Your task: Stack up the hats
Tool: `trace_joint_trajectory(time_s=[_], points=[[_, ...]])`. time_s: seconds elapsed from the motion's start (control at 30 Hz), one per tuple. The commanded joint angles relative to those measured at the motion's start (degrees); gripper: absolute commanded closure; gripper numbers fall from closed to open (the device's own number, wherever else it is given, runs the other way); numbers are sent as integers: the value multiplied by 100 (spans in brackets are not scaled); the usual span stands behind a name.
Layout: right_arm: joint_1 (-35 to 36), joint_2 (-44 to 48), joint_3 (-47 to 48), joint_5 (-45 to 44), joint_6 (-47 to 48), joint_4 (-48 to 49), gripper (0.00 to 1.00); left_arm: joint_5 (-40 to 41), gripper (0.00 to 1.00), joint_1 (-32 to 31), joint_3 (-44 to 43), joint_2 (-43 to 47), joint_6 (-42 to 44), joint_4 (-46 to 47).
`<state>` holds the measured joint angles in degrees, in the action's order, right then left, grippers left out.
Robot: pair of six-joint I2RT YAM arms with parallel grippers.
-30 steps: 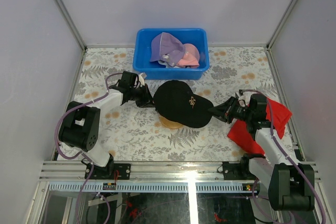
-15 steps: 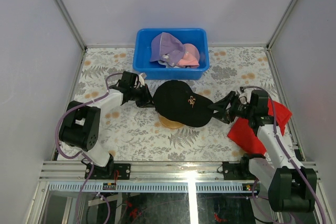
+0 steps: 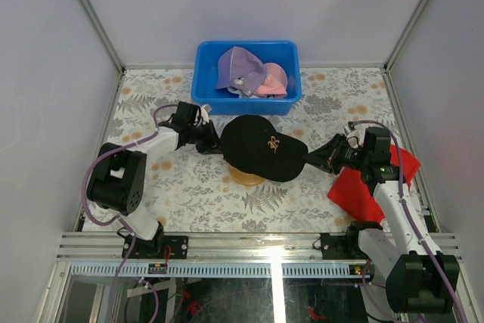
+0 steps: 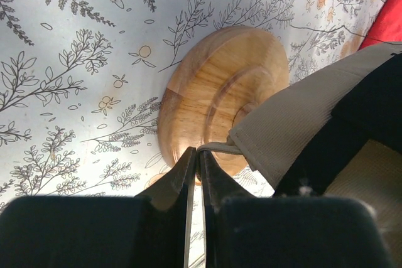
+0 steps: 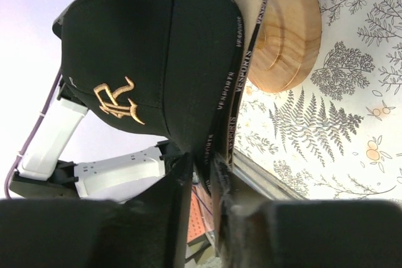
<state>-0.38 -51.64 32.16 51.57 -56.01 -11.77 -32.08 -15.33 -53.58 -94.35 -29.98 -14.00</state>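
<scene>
Tightly, left fingers [image 4: 179,175] pinch the black hat (its edge), right fingers [image 5: 180,183] the black hat's [image 5: 157,48] brim.

Black cap [image 3: 262,149], gold logo up, sits on a wooden dome [image 3: 243,177] at mid-table. Left gripper [image 3: 215,144] touches its left edge, right gripper [image 3: 311,161] its right edge; finger gaps not resolvable. Blue bin [image 3: 203,73] behind holds lavender cap [image 3: 240,66] and pink cap [image 3: 274,79]. Red cloth [image 3: 355,194] lies under the right arm.
</scene>
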Motion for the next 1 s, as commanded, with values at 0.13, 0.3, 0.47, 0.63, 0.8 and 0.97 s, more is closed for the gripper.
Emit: trace_joint_trajectory(time_s=[0.13, 0.3, 0.47, 0.63, 0.8, 0.97], points=[[21, 43, 67, -22, 21, -186, 93, 438, 97, 63, -232, -241, 305, -322], [21, -126, 225, -142, 151, -291, 95, 447, 97, 217, -451, -337, 471, -476], [-52, -345, 385, -231, 272, -292, 95, 417, 97, 426, -581, -403, 600, -589], [-232, -534, 517, -187, 366, -292, 96, 385, 97, 528, -575, -459, 656, -621], [-261, -804, 555, -69, 295, -15, 90, 312, 97, 531, -589, -543, 635, -583], [-266, -983, 630, 91, 274, 136, 63, 263, 97, 533, -603, -593, 591, -553]])
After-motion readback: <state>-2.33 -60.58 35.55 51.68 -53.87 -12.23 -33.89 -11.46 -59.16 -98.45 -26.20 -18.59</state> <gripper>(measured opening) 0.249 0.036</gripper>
